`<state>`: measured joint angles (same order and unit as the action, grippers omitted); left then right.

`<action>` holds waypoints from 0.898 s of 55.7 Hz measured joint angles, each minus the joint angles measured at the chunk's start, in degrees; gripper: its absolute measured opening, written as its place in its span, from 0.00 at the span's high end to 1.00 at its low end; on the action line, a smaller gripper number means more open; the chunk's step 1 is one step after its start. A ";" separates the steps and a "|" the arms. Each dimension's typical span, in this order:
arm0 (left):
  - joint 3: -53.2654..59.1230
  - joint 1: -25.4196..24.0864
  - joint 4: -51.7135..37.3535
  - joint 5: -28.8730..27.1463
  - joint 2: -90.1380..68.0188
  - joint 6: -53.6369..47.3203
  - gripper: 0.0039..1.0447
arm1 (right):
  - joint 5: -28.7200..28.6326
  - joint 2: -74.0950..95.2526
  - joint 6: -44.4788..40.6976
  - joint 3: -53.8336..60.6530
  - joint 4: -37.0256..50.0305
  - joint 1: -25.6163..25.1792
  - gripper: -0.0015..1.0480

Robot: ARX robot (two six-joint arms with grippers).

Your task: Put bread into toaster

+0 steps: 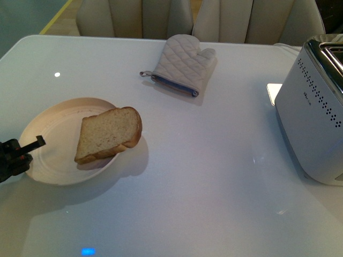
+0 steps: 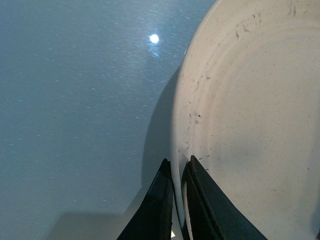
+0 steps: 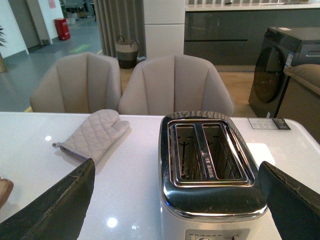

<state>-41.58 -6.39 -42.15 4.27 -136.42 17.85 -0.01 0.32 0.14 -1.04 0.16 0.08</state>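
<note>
My left fingers [image 2: 210,210] pinch the plate [image 2: 177,125] rim; any tilt could slide the overhanging bread [image 1: 109,134] onto the surface [image 1: 214,160]. My right fingers [image 3: 55,210] hang wide near the toaster [image 3: 210,200].

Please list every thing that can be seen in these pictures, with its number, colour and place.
bread: one slice, light tan with brown crust, on the right side of the plate
plate: one, cream, left part of the table
toaster: one, silver-white with chrome top, both slots empty, right part of the table
oven mitt: one, quilted grey, far side of the table
table: one, glossy white
chairs: two, beige, behind the table
left gripper: black, closed on the plate's rim
right gripper: black, open, facing the toaster
</note>
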 joint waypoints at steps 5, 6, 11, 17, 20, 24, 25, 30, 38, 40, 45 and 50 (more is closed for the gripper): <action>0.02 3.32 0.70 -0.79 0.22 1.03 0.96 | 0.00 0.00 0.00 0.00 0.00 0.00 0.09; 0.02 3.76 0.79 -0.87 0.24 1.09 0.96 | 0.00 0.00 0.00 0.00 0.00 0.00 0.09; 0.00 6.97 1.25 -1.44 0.35 2.40 0.96 | 0.00 0.00 0.00 0.00 0.00 0.00 0.09; 0.00 11.21 1.77 -1.75 0.48 4.39 0.96 | 0.00 0.00 0.00 0.00 0.00 0.00 0.09; -0.11 14.49 2.40 -2.08 0.61 5.92 0.96 | 0.00 0.00 0.00 0.00 0.00 0.00 0.09; -0.48 17.03 3.10 -2.40 0.63 7.74 0.96 | 0.00 0.00 0.00 0.00 0.00 0.00 0.09; -0.66 17.79 3.37 -2.56 0.63 8.31 0.96 | 0.00 0.00 0.00 0.00 0.00 0.00 0.09; -1.22 20.28 4.00 -2.86 0.63 10.08 0.96 | 0.00 0.00 0.00 0.00 0.00 0.00 0.09; -2.14 24.15 4.83 -3.08 0.50 12.57 0.96 | 0.00 0.00 0.00 0.00 0.00 0.00 0.09; -2.40 24.98 5.07 -3.21 0.44 12.96 0.96 | 0.00 0.00 -0.02 0.00 0.00 0.00 0.09; -3.10 26.91 5.57 -3.43 0.22 13.86 0.96 | 0.00 0.00 0.00 0.00 0.00 0.00 0.09; -3.96 28.68 6.21 -3.52 -0.09 14.64 0.96 | 0.00 0.00 0.00 0.00 0.00 0.00 0.09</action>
<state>-45.54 22.28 -35.94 0.75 -136.51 32.49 -0.01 0.32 0.14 -1.04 0.16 0.08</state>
